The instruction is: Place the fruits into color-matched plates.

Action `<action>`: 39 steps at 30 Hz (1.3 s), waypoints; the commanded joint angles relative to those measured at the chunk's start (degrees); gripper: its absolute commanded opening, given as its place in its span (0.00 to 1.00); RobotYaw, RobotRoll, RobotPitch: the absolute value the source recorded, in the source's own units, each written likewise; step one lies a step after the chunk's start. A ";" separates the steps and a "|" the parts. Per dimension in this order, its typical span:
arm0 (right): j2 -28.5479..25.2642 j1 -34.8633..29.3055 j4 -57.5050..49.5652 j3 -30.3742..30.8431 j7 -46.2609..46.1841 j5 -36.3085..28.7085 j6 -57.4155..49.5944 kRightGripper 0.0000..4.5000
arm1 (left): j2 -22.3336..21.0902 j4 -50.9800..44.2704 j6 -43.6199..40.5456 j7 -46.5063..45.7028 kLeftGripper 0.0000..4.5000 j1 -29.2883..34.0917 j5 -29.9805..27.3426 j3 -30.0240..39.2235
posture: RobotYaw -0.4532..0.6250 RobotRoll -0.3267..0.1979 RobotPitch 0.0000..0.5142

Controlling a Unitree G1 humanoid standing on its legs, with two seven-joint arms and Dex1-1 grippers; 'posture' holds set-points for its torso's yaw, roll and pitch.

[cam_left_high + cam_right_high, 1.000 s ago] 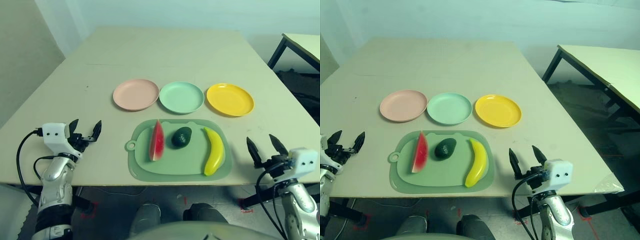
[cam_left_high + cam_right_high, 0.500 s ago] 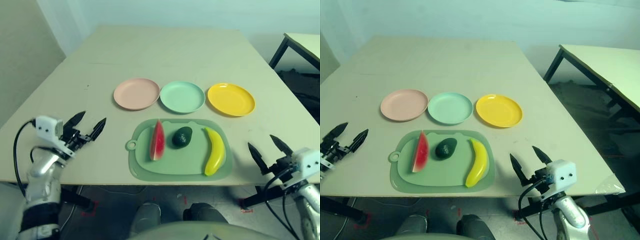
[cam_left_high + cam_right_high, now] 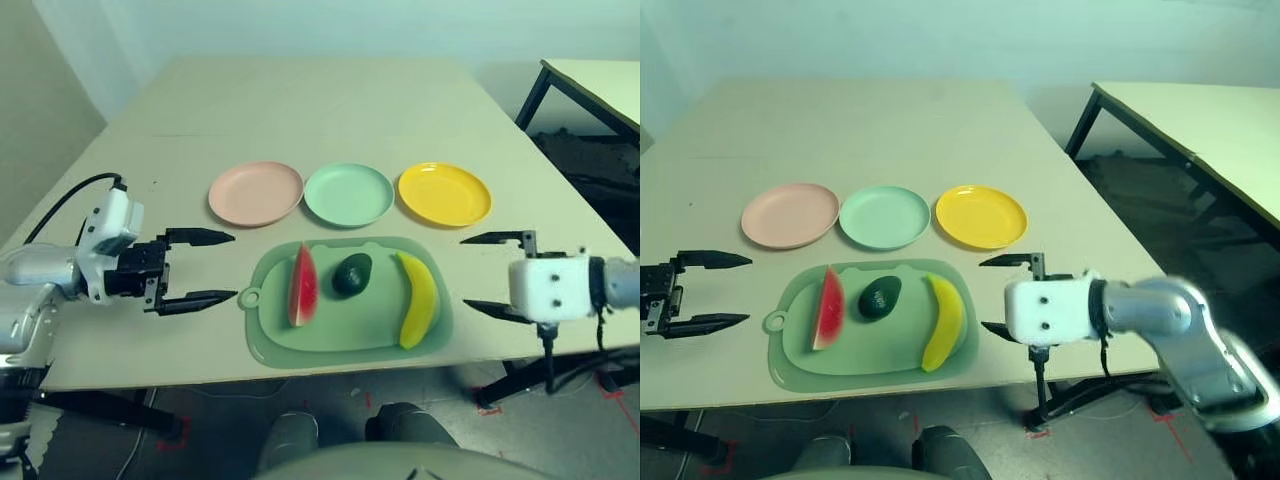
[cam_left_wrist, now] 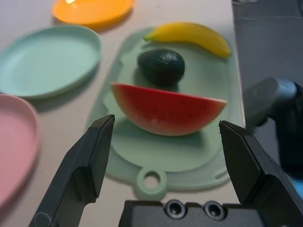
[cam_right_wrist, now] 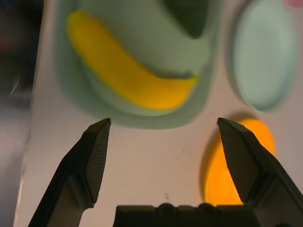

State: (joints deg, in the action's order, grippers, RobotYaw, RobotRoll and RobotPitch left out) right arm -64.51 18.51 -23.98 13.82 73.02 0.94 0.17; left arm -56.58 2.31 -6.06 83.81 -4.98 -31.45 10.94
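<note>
1. Green mat [image 3: 345, 345] near the front edge of the desk [image 3: 300, 110], bearing all three fruits – watermelon wedge [image 3: 300, 285] on the robot's left, avocado [image 3: 352, 274] in the middle, banana [image 3: 418, 299] on the right. None plated yet.
2. Behind the mat, in a row: pink plate [image 3: 255, 192], mint green plate [image 3: 348, 193], yellow plate [image 3: 444, 192], each bare, rims close together.
3. Left claw [image 3: 197, 268] spread wide, empty, just beside the mat's tab and aimed at the wedge; right claw [image 3: 490, 275] likewise gaping and empty, near the mat's right edge and pointed at the banana.
4. Likely trouble with the wedge: tall, thin, standing on its rind – a glancing finger could tip it against the avocado or shove it along the mat.
5. Likely trouble with the banana: curved and smooth, apt to swivel or slip out if pinched off-centre.
6. Further risk – dragging the light mat toward the desk edge with a low approach, or nudging the neighbouring plates while setting a fruit down.
</note>
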 commanded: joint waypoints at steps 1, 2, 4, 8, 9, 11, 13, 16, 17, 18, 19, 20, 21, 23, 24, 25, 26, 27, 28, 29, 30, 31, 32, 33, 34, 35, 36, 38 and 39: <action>2.04 6.16 5.38 6.81 5.99 5.82 3.11 1.00 | 1.58 -0.79 -1.69 -0.61 1.00 -0.81 -0.30 -0.87 | 0.42 0.62 0.00; 2.92 8.03 6.81 8.27 7.21 6.77 3.77 1.00 | 1.87 -1.09 -2.00 -0.85 1.00 -1.04 -0.28 -0.96 | 0.43 0.62 0.00; 5.59 11.66 9.75 11.16 8.89 9.00 5.09 1.00 | 2.40 -1.59 -2.30 -1.32 1.00 -1.34 0.12 -1.30 | 0.44 0.62 0.00; 11.35 16.43 13.36 14.88 10.97 11.37 6.09 1.00 | 3.96 -1.49 -2.34 -2.59 1.00 -1.91 1.02 -2.07 | 0.46 0.62 0.00; 12.62 17.11 13.93 15.52 11.32 11.67 6.13 1.00 | 4.37 -1.49 -2.18 -2.93 1.00 -1.86 1.37 -2.29 | 0.46 0.62 0.00; 14.68 18.08 14.84 16.46 11.83 12.02 6.14 1.00 | 4.99 -1.89 -2.06 -3.59 1.00 -1.66 1.79 -2.59 | 0.47 0.62 0.00; 16.12 18.48 15.19 16.84 12.36 12.01 5.63 1.00 | 5.34 -2.42 -2.12 -3.97 1.00 -1.50 1.98 -2.65 | 0.47 0.62 0.00; 17.53 18.75 15.49 17.30 12.69 12.11 5.47 1.00 | 5.54 -2.70 -1.75 -4.17 1.00 -1.39 2.16 -2.42 | 0.48 0.62 0.00; 17.83 18.79 15.78 17.58 12.85 12.32 5.79 1.00 | 5.57 -2.80 -1.67 -4.21 1.00 -1.34 2.18 -2.31 | 0.48 0.62 0.00; 18.13 18.67 16.29 17.96 12.93 12.59 6.20 1.00 | 5.57 -2.84 -1.51 -4.26 1.00 -1.29 2.25 -2.19 | 0.48 0.62 0.01; 18.43 18.53 16.75 18.29 13.06 12.78 6.45 1.00 | 5.53 -2.79 -1.30 -4.30 1.00 -1.29 2.39 -2.09 | 0.48 0.62 0.01; 18.92 18.18 16.91 18.49 13.27 12.60 5.78 1.00 | 5.43 -2.47 -0.65 -4.35 1.00 -1.43 2.87 -2.03 | 0.48 0.62 0.01; 19.34 17.93 17.03 18.67 13.33 12.67 5.40 1.00 | 5.32 -2.11 0.00 -4.38 1.00 -1.58 3.35 -2.01 | 0.48 0.62 0.01; 19.72 17.67 17.79 19.29 13.47 13.40 5.90 1.00 | 5.04 -1.65 0.40 -4.19 1.00 -1.77 3.64 -1.96 | 0.49 0.62 0.01; 19.84 17.68 18.41 19.67 13.36 13.92 6.51 1.00 | 4.90 -1.57 0.36 -4.08 1.00 -1.81 3.53 -1.87 | 0.49 0.62 0.01; 19.93 17.76 19.15 20.09 13.24 14.43 7.25 1.00 | 4.73 -1.65 0.23 -4.00 1.00 -1.80 3.38 -1.78 | 0.49 0.62 0.01; 20.16 17.89 19.86 20.41 13.08 14.83 7.77 1.00 | 4.53 -1.67 0.12 -3.89 1.00 -1.77 3.28 -1.69 | 0.50 0.62 0.02; 20.49 18.07 20.74 20.72 12.82 15.32 8.38 1.00 | 4.35 -1.68 0.02 -3.80 1.00 -1.74 3.22 -1.65 | 0.50 0.62 0.02; 20.83 18.25 21.61 20.96 12.62 15.78 9.04 1.00 | 4.21 -1.67 -0.02 -3.74 1.00 -1.71 3.23 -1.67 | 0.50 0.62 0.02; 21.34 18.40 22.66 21.17 12.38 16.26 9.57 1.00 | 4.06 -1.67 0.02 -3.68 1.00 -1.64 3.30 -1.73 | 0.51 0.62 0.03; 21.89 18.54 23.97 21.43 12.02 16.95 10.12 1.00 | 3.96 -1.81 0.14 -3.66 1.00 -1.52 3.40 -1.82 | 0.51 0.62 0.03; 22.34 18.67 25.16 21.66 11.77 17.59 10.61 1.00 | 3.90 -2.00 0.15 -3.68 1.00 -1.41 3.41 -1.86 | 0.51 0.62 0.03; 22.76 18.86 26.59 21.94 11.39 18.36 11.23 0.96 | 3.89 -2.40 0.06 -3.78 1.00 -1.27 3.36 -1.88 | 0.51 0.62 0.03; 23.03 19.00 27.56 22.10 11.16 18.87 11.73 0.91 | 3.89 -2.68 -0.03 -3.86 1.00 -1.18 3.30 -1.89 | 0.51 0.62 0.03; 23.45 19.08 28.39 22.10 11.02 19.07 11.80 0.86 | 3.91 -2.96 -0.16 -3.96 1.00 -1.11 3.20 -1.86 | 0.51 0.62 0.04; 23.83 19.28 29.49 22.22 10.79 19.41 12.20 0.79 | 3.90 -3.15 -0.28 -4.03 1.00 -1.06 3.13 -1.82 | 0.52 0.62 0.04; 24.09 19.39 30.18 22.27 10.67 19.62 12.48 0.71 | 3.87 -3.27 -0.34 -4.07 1.00 -0.99 3.07 -1.77 | 0.52 0.62 0.05; 24.47 19.58 31.48 22.32 10.41 19.99 13.17 0.54 | 3.80 -3.50 -0.47 -4.12 1.00 -0.79 2.98 -1.68 | 0.52 0.62 0.05; 24.67 19.65 31.97 22.29 10.29 20.06 13.38 0.46 | 3.66 -3.59 -0.49 -4.10 1.00 -0.61 3.08 -1.70 | 0.52 0.62 0.06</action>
State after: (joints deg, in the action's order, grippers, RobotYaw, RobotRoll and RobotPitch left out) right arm -40.24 38.08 6.31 34.83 83.56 19.61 13.24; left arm -52.22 -0.16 -6.28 79.64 -6.03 -28.98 8.92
